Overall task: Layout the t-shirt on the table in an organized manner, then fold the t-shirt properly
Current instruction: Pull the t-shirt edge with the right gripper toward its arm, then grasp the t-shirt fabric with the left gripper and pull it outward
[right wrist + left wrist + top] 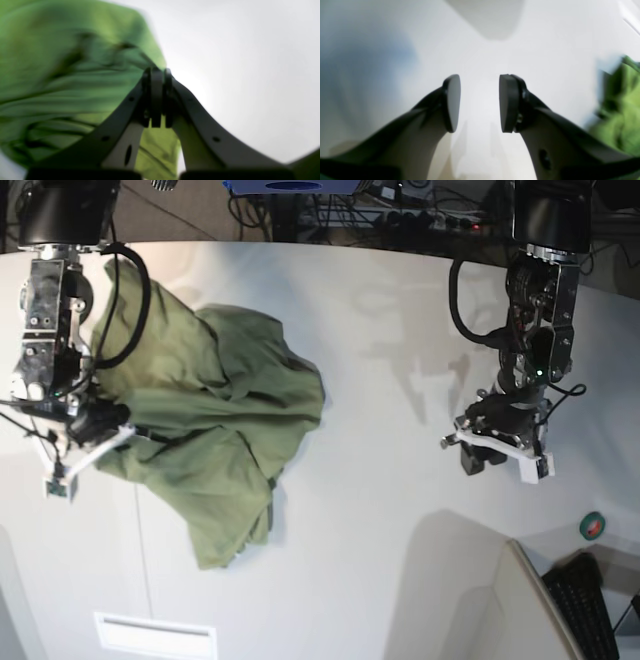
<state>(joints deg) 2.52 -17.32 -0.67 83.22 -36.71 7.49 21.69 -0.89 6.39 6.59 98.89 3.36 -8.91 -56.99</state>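
The olive-green t-shirt [215, 420] lies crumpled on the left part of the off-white table [380, 510], with one end trailing toward the front. My right gripper [110, 435] is at the cloth's left edge, shut on a fold of the t-shirt [62, 87]. The right wrist view shows its pads [156, 95] pressed together with green cloth behind and below them. My left gripper [495, 452] hovers over bare table far to the right of the shirt. It is open, with nothing between its pads [452, 102]. Only a green edge of the t-shirt [622, 112] shows there.
A small white label [155, 635] lies near the front edge, and a thin dark seam [140, 550] runs toward it. A green tape roll [593, 526] and a keyboard [590, 605] sit at the front right. Cables [400, 210] run behind the table's curved back edge.
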